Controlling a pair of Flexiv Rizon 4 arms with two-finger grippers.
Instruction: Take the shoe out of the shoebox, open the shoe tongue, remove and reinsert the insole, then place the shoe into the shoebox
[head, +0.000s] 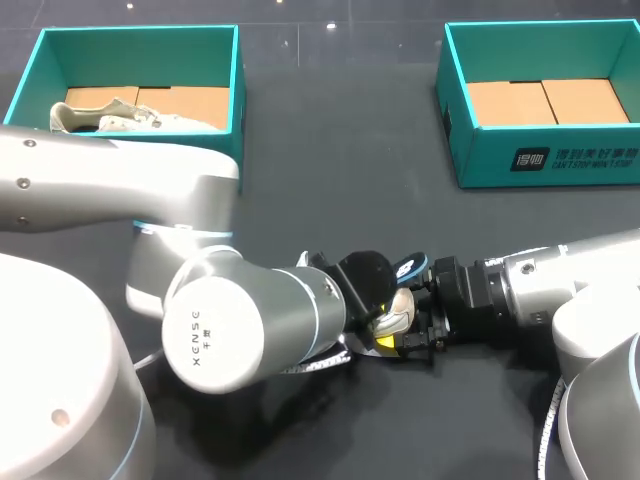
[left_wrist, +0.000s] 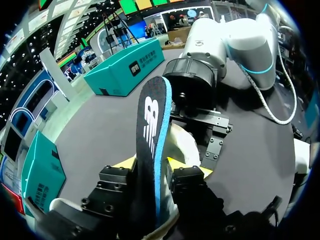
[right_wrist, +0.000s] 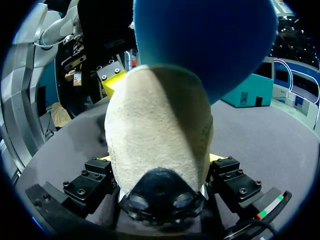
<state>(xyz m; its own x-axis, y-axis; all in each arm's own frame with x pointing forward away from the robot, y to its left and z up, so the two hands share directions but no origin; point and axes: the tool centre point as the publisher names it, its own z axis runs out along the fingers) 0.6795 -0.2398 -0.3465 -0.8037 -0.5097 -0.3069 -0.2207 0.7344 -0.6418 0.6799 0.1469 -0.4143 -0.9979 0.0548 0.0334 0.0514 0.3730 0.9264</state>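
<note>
Head view first. Two teal cardboard shoeboxes sit at the back of the dark, matte table (head: 330, 150). The left shoebox (head: 238, 90) has a pale beige spare sneaker (head: 110, 118) lying on its side on the brown cardboard floor. The right shoebox (head: 545, 160) only shows its brown flaps.

The shoe (head: 398, 312) is out on the table near the front middle, wedged between both arms. The left gripper (head: 380, 300) comes in under that fat silver wrist, and the right gripper (head: 418, 322) comes from the other side. A bit of the blue-edged insole (head: 407, 266) pokes up above the shoe. You can't really judge the fingers from up here, too much black hardware piled together.

The left wrist view is way clearer. The insole stands on edge right between the left gripper's fingers, and they're pinched in narrow on it from both sides. It's a long flat tongue shape with a black fabric top, white print and a bright blue foam rim. Just past it is the cream shoe, and the right gripper's black bolted blocks are clamped around that.

In the right wrist view, the shoe's heel fills everything. It's fuzzy cream suede, rounded, with a dark glossy heel tab near the camera. The right gripper's fingers sit snug against both sides of it, so it's gripping the shoe. The insole's smooth blue underside looms above the heel.
</note>
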